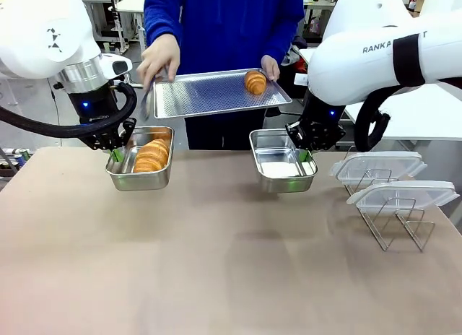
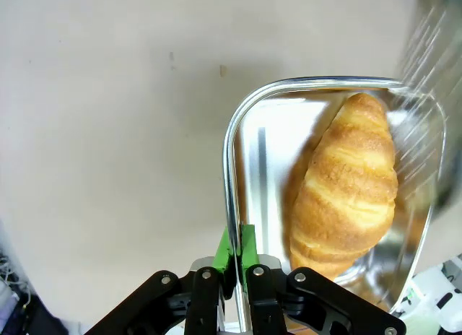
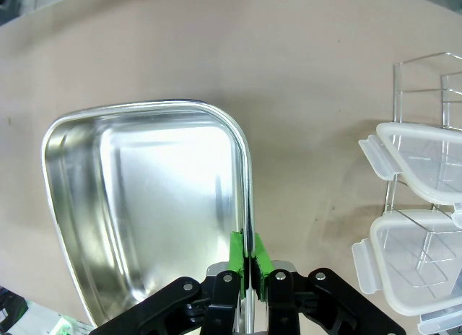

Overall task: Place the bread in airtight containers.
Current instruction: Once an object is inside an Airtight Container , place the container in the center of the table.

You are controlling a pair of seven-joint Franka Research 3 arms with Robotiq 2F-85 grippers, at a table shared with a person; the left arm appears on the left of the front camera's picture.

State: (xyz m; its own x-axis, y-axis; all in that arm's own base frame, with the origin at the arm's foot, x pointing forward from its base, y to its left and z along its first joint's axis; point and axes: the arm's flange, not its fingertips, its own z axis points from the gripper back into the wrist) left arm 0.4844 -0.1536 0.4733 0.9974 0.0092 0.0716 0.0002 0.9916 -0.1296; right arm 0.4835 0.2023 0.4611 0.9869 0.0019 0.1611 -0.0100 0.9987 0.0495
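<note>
One croissant (image 1: 151, 155) lies inside the left steel container (image 1: 141, 182). My left gripper (image 1: 115, 154) is shut on that container's left rim. In the left wrist view its green pads (image 2: 237, 241) pinch the rim of the container (image 2: 232, 147), with the croissant (image 2: 346, 187) just beyond. The right container (image 1: 289, 185) holds nothing, and my right gripper (image 1: 307, 156) is shut on its right rim. In the right wrist view the gripper (image 3: 248, 252) clamps the rim of the container (image 3: 144, 205). A second croissant (image 1: 255, 81) sits on the flat tray (image 1: 209, 97) that the person holds.
The person's hand (image 1: 160, 57) holds tongs (image 1: 146, 100) above the left container. Two clear clip lids (image 1: 379, 165) (image 1: 404, 194) rest on a wire rack (image 1: 397, 227) at the right; the lids (image 3: 426, 162) also show in the right wrist view. Bare brown table lies in front.
</note>
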